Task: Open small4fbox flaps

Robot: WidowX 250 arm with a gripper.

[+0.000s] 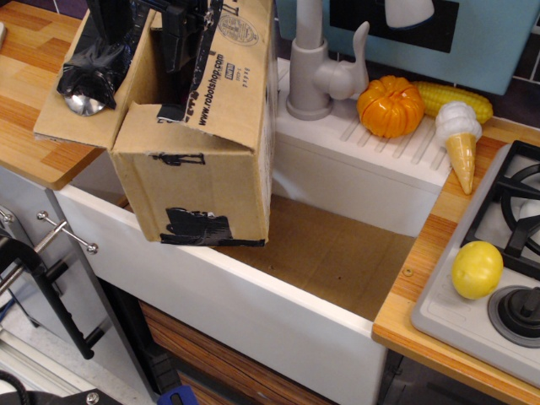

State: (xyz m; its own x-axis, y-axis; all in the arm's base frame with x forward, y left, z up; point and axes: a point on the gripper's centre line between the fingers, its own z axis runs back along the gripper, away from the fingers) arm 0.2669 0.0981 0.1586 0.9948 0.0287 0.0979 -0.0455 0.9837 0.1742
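Observation:
The small4fbox (202,181) is a brown cardboard box with black tape patches, standing tilted at the left end of the white sink (278,325). Its top is half open. The left flap (72,118) is folded outward over the counter. The right flap (240,67), printed "robotshop.com", still lies folded over the right part of the top. My black gripper (187,29) reaches down from the top edge into the box mouth, close to the printed flap. Its fingertips are hidden against black tape, so I cannot tell how the jaws stand. A black wrapped part with a shiny metal knob (84,101) hangs over the left flap.
A grey faucet (308,67) stands just right of the box. An orange toy pumpkin (390,105), a corn cob (456,97) and an ice-cream cone (460,139) lie on the drainboard. A yellow lemon (477,270) sits on the stove. The wooden counter (25,76) lies left.

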